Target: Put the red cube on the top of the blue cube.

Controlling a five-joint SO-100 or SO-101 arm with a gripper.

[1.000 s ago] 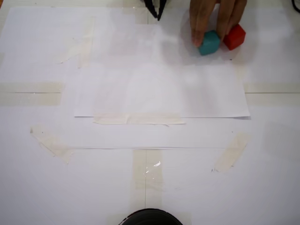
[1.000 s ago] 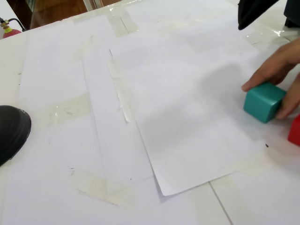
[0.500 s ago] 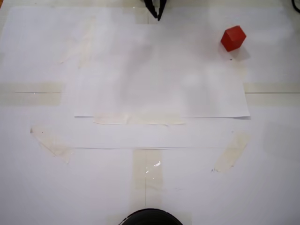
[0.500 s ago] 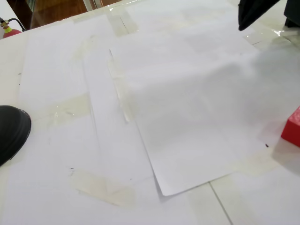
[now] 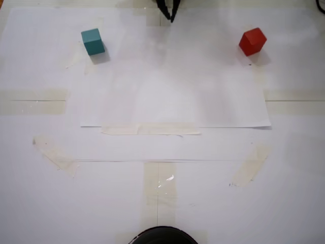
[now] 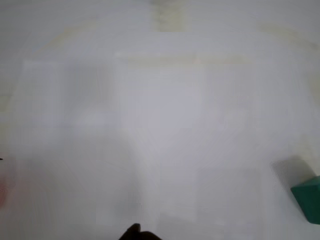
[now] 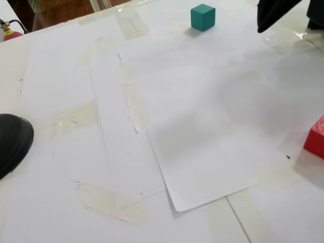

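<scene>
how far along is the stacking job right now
Nothing looks done: the red cube and the blue cube sit far apart on the paper. In hand: nothing; the gripper hangs between them at the top edge. Left: grasp red, carry it over, set it on blue.

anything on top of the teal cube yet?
No. The blue cube has a bare top face in both fixed views. The red cube sits apart on the paper sheet. The blue cube's underside is hidden against the sheet.
</scene>
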